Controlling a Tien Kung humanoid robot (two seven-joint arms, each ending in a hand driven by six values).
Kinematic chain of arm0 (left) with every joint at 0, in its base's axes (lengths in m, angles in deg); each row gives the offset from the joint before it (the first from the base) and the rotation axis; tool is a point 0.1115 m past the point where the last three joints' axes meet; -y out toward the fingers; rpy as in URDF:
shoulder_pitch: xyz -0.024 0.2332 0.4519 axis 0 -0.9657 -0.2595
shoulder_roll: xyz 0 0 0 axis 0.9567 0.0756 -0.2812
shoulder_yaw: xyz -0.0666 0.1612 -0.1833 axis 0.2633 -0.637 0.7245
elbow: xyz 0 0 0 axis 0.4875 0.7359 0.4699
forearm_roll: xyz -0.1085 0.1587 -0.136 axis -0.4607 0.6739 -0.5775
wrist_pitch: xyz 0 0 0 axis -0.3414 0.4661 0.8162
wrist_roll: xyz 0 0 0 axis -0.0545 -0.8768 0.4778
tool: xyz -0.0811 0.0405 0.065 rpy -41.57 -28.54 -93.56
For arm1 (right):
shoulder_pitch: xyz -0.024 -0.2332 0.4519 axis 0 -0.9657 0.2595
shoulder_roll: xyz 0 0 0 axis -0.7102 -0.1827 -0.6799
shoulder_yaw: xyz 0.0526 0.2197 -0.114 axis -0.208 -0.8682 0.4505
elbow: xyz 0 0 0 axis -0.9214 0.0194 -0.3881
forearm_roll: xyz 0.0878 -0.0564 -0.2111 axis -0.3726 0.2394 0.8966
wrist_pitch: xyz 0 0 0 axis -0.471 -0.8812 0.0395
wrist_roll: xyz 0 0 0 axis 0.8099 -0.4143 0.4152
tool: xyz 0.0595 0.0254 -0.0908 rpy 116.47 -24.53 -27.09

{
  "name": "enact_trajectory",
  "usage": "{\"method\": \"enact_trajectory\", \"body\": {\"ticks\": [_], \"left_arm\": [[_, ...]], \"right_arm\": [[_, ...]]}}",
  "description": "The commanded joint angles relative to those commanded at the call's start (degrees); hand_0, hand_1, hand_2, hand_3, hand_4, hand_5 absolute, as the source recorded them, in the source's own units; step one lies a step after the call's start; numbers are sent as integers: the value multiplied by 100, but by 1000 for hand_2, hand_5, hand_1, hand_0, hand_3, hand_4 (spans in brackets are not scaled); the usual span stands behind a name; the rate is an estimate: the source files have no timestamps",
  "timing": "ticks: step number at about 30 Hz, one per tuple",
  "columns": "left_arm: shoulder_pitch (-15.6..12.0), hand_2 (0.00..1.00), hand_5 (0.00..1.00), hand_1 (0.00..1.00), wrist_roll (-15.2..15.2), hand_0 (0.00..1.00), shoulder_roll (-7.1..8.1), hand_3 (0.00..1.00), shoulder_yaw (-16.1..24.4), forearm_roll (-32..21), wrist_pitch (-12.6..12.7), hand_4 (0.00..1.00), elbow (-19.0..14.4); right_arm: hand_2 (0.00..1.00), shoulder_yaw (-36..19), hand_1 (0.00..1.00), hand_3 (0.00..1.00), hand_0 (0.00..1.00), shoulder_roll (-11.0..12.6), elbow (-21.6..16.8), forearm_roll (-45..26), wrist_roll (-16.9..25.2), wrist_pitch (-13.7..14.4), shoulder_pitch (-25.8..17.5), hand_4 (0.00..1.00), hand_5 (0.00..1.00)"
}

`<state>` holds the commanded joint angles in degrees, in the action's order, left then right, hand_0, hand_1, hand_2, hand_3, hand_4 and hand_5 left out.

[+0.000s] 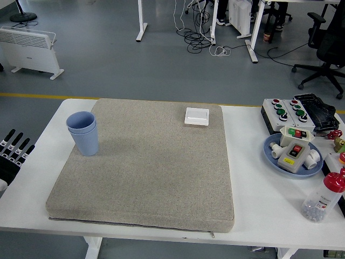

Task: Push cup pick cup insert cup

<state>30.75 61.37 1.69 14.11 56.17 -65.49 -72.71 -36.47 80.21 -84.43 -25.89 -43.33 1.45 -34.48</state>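
**Inspector A:** We record a white table (253,205) carrying a grey felt mat (145,167) that covers most of its middle. At the mat's far left corner stand the blue cups (83,133), one nested inside the other, upright, open mouth up. Nothing touches them.

**Inspector B:** Confirmed. We add the left hand (12,155) at the picture's left edge, off the table's side and well apart from the cups. Its black fingers (16,145) with white markings are straight and spread apart, and they hold nothing. We find no right hand in view.

**Inspector A:** Agreed. On the mat's far edge, right of centre, lies a small white square switch plate (197,116), flat and alone.

**Inspector B:** At the table's right side we note a white-topped control box (285,110) with red and green buttons. In front of it sits a blue plate (275,157) holding a grey switch box (294,152) and several white fittings (312,158). Nearer the front edge stands a clear bottle (322,200) with a red cap, small dark beads inside.

**Inspector A:** Beyond the table we log grey floor with a yellow line, a white heater (29,46) at far left, table legs, loose cables and an office chair (326,43) at far right.
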Motion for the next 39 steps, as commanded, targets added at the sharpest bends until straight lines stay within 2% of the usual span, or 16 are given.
{"method": "enact_trajectory", "body": {"ticks": [13, 39], "left_arm": [[-37, 830, 998, 787, -29, 779, -104, 741, -47, 68, -5, 606, -7], [88, 831, 998, 788, -69, 780, -142, 739, -73, 11, 24, 605, 70]], "right_arm": [[709, 8, 710, 612, 770, -1, 0, -3, 0, 2, 3, 267, 554], [709, 38, 709, 612, 770, 31, 0, -81, 14, 1, 62, 265, 551]]}}
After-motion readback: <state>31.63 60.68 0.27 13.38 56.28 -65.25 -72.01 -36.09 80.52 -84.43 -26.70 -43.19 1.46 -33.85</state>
